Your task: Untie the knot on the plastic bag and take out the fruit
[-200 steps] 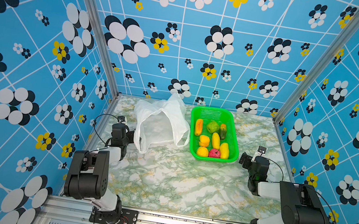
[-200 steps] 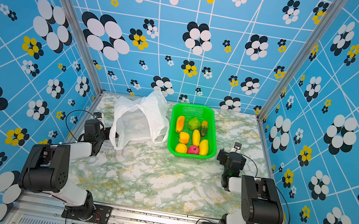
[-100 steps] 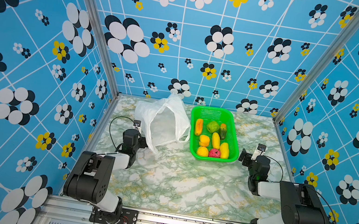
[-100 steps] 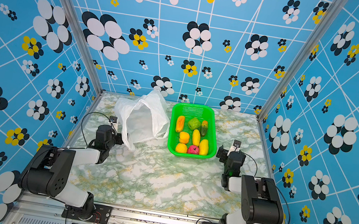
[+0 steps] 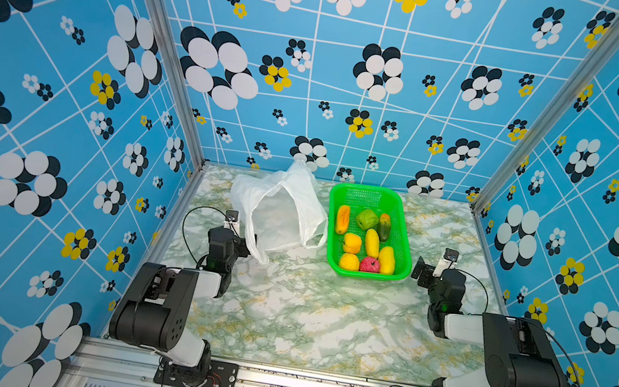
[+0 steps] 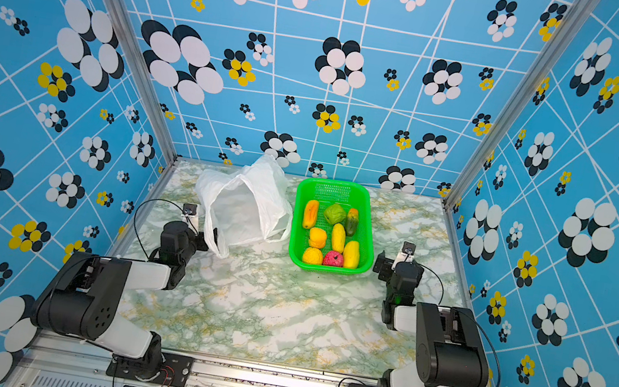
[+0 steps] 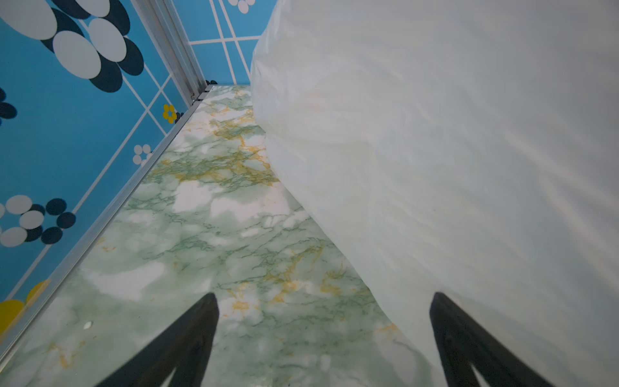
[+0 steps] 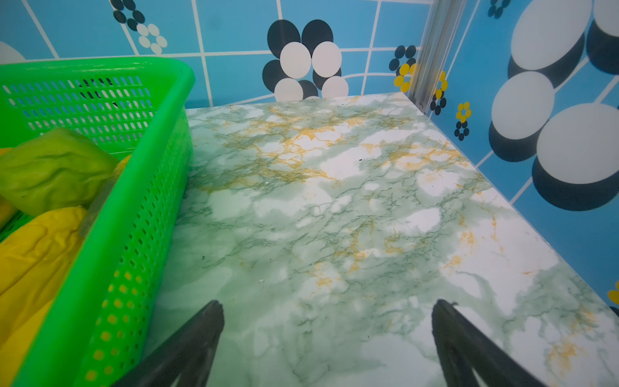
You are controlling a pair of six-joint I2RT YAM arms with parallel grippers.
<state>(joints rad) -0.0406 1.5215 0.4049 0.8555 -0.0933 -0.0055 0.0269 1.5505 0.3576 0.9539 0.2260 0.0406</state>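
Table (image 5: pixel 300 319): green-veined marble top, both arms based at its 6 o'clock edge. Plastic bag (image 5: pixel 279 215): white and slack, at 11 o'clock from the table's middle, mouth gaping, handle loops loose. No colour shows through the film, so it is judged empty, and no knot is to be seen. Basket (image 5: pixel 367 189): green and perforated, at 3 o'clock just beside the bag. Fruit (image 5: pixel 372 243): eight pieces, all in the basket (yellow, orange, green, one red). Left gripper (image 7: pixel 323 298): low at 7 o'clock of the bag, jaws spread wide and holding nothing. The film lies just beside one finger; contact cannot be told. Right gripper (image 8: pixel 328 305): at 4 o'clock of the basket, over bare table, jaws likewise wide and empty. Step in hand, as judged: the closing one, with the untying and unloading apparently complete. Next move calls for little. The left arm should draw clear toward 6 o'clock without snagging the film, and the right arm should back off without nudging the basket wall.
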